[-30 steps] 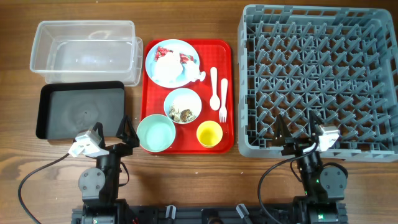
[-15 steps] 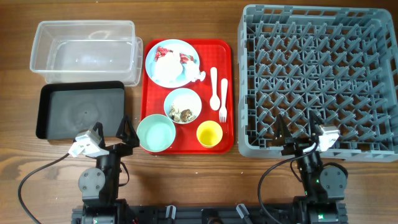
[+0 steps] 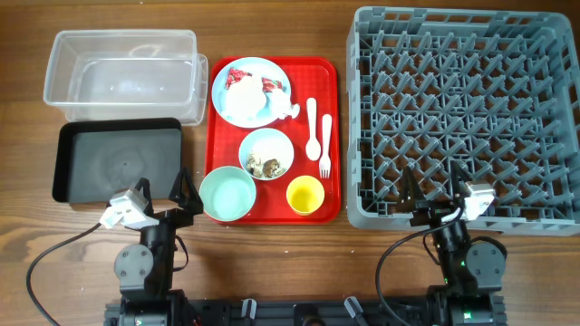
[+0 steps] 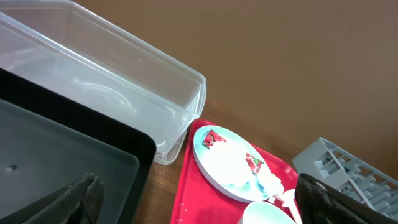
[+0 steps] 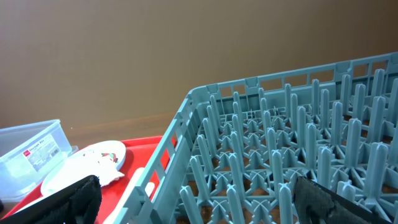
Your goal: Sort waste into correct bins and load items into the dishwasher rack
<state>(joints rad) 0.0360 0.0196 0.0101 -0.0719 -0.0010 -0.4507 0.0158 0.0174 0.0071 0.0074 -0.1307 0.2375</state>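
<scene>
Spoon [image 3: 312, 127] and fork [image 3: 324, 145] parallel on red tray [image 3: 222, 145], tines at near end

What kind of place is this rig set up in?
Probably a tabletop dish-clearing mock-up, not a real kitchen: wooden table, red tray with a littered plate, grey dishwasher rack.

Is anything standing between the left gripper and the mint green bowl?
Nothing visible does. The left gripper is open, just left of the mint green bowl, which sits at the near left corner of the red tray. No object lies between them.
</scene>
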